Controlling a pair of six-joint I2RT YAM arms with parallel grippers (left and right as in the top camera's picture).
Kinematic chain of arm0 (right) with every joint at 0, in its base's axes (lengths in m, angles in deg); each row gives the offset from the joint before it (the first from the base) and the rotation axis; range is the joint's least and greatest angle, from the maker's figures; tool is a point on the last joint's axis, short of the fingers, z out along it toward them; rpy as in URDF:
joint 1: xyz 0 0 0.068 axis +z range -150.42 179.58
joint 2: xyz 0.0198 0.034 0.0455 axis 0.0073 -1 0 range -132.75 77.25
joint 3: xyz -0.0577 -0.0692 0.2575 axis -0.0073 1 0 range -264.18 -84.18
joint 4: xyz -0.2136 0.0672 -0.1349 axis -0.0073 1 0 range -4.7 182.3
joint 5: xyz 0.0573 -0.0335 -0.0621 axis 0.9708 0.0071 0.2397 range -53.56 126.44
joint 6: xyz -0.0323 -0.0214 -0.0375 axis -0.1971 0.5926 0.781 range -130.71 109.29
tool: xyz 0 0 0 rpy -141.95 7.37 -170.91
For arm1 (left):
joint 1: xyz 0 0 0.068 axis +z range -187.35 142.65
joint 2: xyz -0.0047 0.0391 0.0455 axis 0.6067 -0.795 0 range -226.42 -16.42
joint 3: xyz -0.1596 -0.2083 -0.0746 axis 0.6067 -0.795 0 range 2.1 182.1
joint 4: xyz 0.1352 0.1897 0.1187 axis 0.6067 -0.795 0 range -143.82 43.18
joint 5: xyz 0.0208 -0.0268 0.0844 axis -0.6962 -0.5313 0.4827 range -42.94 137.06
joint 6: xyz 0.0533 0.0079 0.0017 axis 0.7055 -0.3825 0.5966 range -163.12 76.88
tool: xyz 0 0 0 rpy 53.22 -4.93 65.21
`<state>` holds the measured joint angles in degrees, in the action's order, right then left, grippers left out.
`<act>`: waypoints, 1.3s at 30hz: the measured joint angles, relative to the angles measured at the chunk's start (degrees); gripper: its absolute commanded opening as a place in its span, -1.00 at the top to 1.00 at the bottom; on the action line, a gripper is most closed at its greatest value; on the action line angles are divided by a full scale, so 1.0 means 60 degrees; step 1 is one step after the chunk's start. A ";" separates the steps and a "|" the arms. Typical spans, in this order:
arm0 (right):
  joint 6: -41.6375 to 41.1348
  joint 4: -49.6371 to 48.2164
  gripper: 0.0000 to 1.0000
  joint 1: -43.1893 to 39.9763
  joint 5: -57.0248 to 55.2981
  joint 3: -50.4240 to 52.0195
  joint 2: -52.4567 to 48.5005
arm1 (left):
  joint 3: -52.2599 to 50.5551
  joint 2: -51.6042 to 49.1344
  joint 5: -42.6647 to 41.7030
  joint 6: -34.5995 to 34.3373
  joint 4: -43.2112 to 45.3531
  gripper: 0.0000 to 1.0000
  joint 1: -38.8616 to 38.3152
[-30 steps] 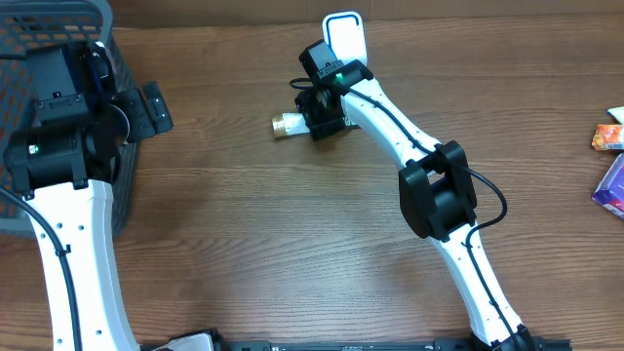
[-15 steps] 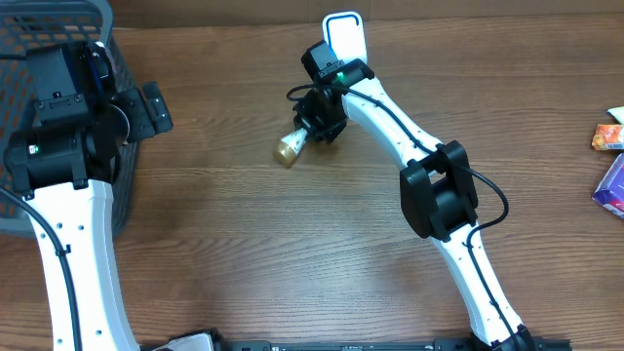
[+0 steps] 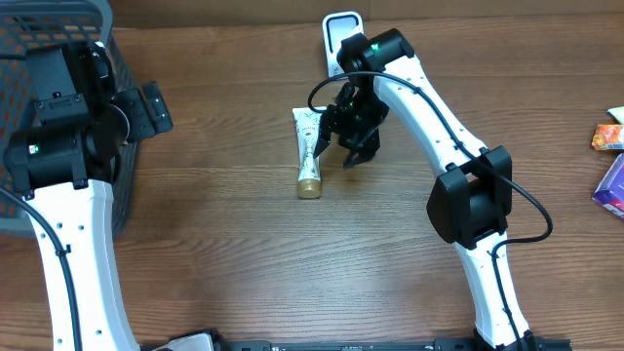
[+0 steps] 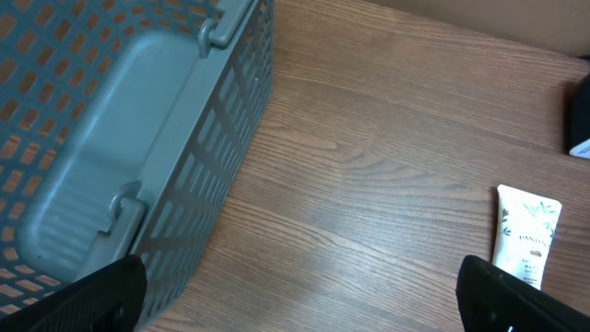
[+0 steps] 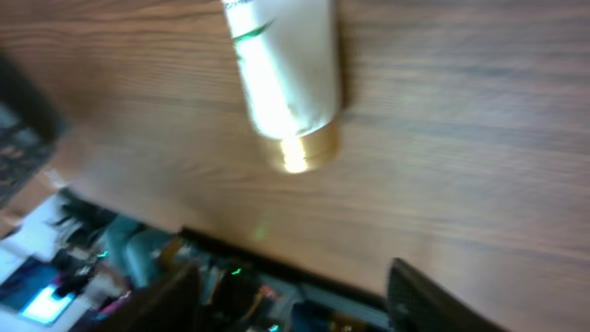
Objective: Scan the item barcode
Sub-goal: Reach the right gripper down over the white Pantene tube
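Note:
The item is a white tube (image 3: 307, 146) with a gold cap, lying flat on the wooden table, cap toward the front edge. It also shows in the right wrist view as the tube (image 5: 281, 65) and at the right edge of the left wrist view as the tube (image 4: 525, 235). My right gripper (image 3: 342, 147) hovers just right of it, open and holding nothing; its dark fingers (image 5: 433, 300) are blurred. The white scanner (image 3: 340, 29) stands at the table's back edge behind the tube. My left gripper (image 4: 300, 304) is wide open beside the basket, far left of the tube.
A grey plastic basket (image 4: 120, 138) fills the far left, seen at the corner as the basket (image 3: 58, 24). An orange packet (image 3: 606, 136) and a purple box (image 3: 612, 187) lie at the right edge.
The right gripper turned the tube on the table, then let it go. The tube now lies on the wood, and the gripper has opened and shifted right. The left arm is unchanged.

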<state>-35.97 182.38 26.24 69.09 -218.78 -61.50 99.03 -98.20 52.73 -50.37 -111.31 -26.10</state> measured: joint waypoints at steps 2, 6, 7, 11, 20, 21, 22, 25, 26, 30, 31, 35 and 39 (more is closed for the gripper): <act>0.0270 -0.0087 -0.68 0.0004 -0.0561 0.0171 0.0000 | -0.0004 0.0000 0.0000 0.0000 0.0004 -1.00 0.0000; 0.0583 -0.0685 -1.00 0.0138 -0.2073 0.0248 0.0000 | -0.0004 0.0000 0.0000 0.0000 0.0000 -1.00 0.0000; 0.0641 -0.0885 -1.00 0.0193 -0.2382 0.0251 0.0000 | 0.0000 0.0000 0.0000 0.0000 0.0000 -1.00 0.0000; 0.0674 -0.1392 -1.00 0.0412 -0.3031 0.0259 0.0000 | -0.0004 0.0000 0.0000 0.0000 0.0000 -1.00 0.0000; 0.0514 -0.2914 -1.00 0.1268 -0.3384 0.0368 -0.0051 | -0.0004 0.0000 0.0000 0.0000 0.0000 -1.00 0.0000; 0.0499 -0.3060 -1.00 0.1388 -0.3461 0.0368 -0.0087 | -0.0004 0.0000 0.0000 0.0000 0.0000 -1.00 0.0000; 0.0463 -0.3213 -1.00 0.1512 -0.3563 0.0368 -0.0146 | 0.0000 0.0000 0.0000 0.0000 0.0000 -1.00 0.0000; 0.0379 -0.3526 -1.00 0.1770 -0.3894 0.0386 -0.0295 | 0.0000 0.0000 0.0000 0.0000 0.0000 -1.00 0.0000; 0.0346 -0.3621 -1.00 0.1840 -0.4084 0.0390 -0.0350 | 0.0000 0.0000 0.0000 0.0000 0.0000 -1.00 0.0000; 0.0270 -0.3756 -0.83 0.1963 -0.4685 0.0393 -0.0576 | -0.0004 0.0000 0.0004 0.0000 0.0000 -0.99 0.0000; 0.0251 -0.3763 -0.71 0.1960 -0.4900 0.0393 -0.0670 | -0.0004 0.0000 0.0000 0.0000 0.0004 -0.99 0.0000; 0.0171 -0.4003 -0.41 0.1880 -0.5370 0.0412 -0.1042 | 0.0000 0.0000 0.0000 0.0000 0.0000 -0.99 0.0000; 0.0113 -0.4608 0.03 0.1770 -0.5559 0.0455 -0.1282 | 0.0000 0.0000 0.0000 0.0000 0.0000 -1.00 0.0000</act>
<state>-35.29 154.73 36.86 35.73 -216.05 -69.20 99.03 -98.20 52.73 -50.37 -111.31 -26.10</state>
